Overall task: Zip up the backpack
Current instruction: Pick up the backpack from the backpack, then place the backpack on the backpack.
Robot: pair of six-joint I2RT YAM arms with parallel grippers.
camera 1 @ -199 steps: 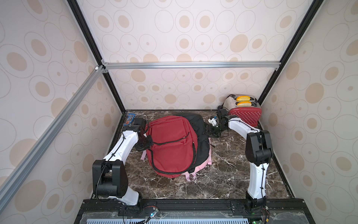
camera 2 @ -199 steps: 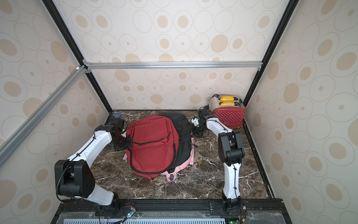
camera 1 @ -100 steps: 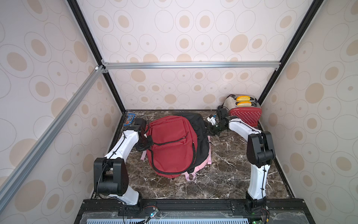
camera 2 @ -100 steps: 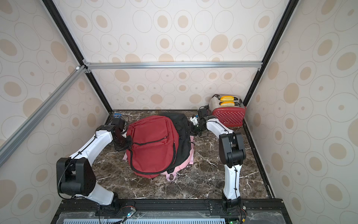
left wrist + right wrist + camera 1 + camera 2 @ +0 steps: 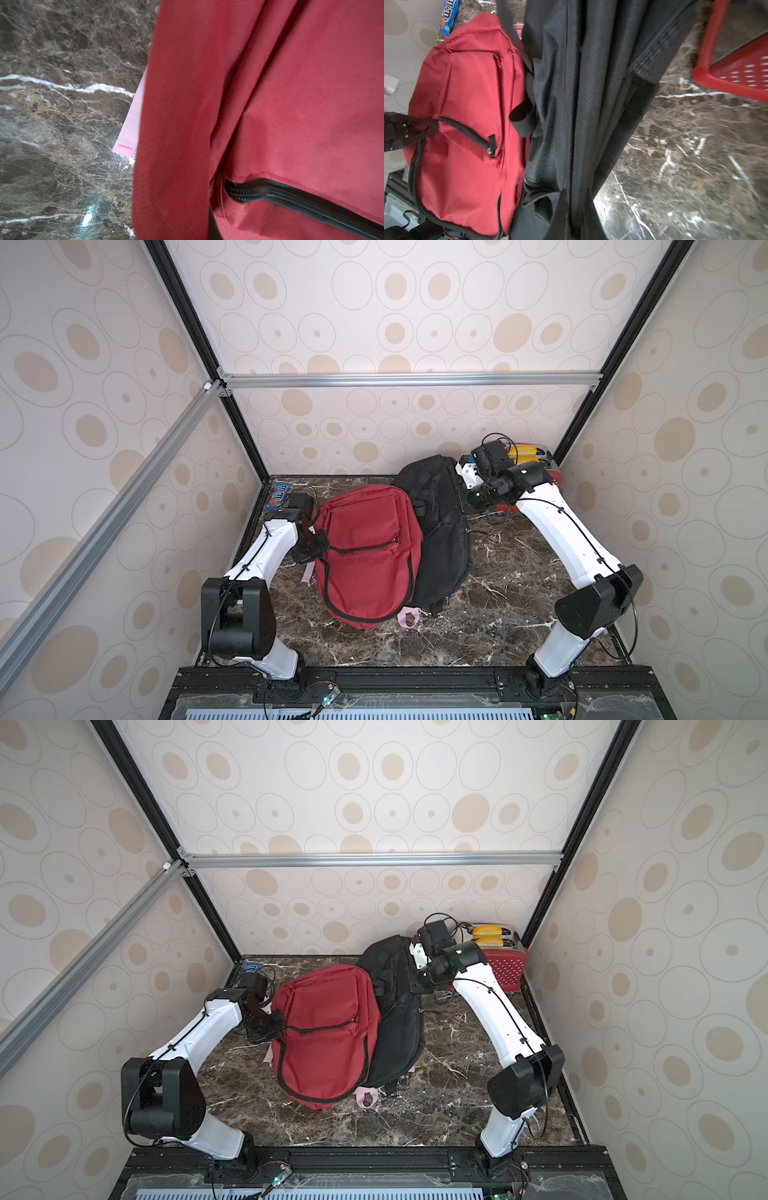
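A red backpack (image 5: 365,568) (image 5: 328,1044) lies flat mid-table, its black front zipper (image 5: 361,546) (image 5: 291,197) running across it to a pull (image 5: 491,145). My left gripper (image 5: 318,541) (image 5: 276,1025) is shut on the red fabric at that zipper's left end; its fingers are hidden in the left wrist view. A black backpack (image 5: 440,531) (image 5: 399,1019) leans on the red one's right side. My right gripper (image 5: 465,506) (image 5: 577,203) is shut on the black backpack's right edge, holding its far end raised.
A red toaster (image 5: 552,481) (image 5: 505,969) with yellow pieces in it stands in the back right corner, just behind the right arm. A blue candy packet (image 5: 281,493) lies at the back left. Pink straps (image 5: 409,618) (image 5: 128,124) poke out from under the bags.
My right gripper has shut on the black backpack's edge and risen, lifting that bag's far end. The left gripper has stayed shut at the red zipper's end.
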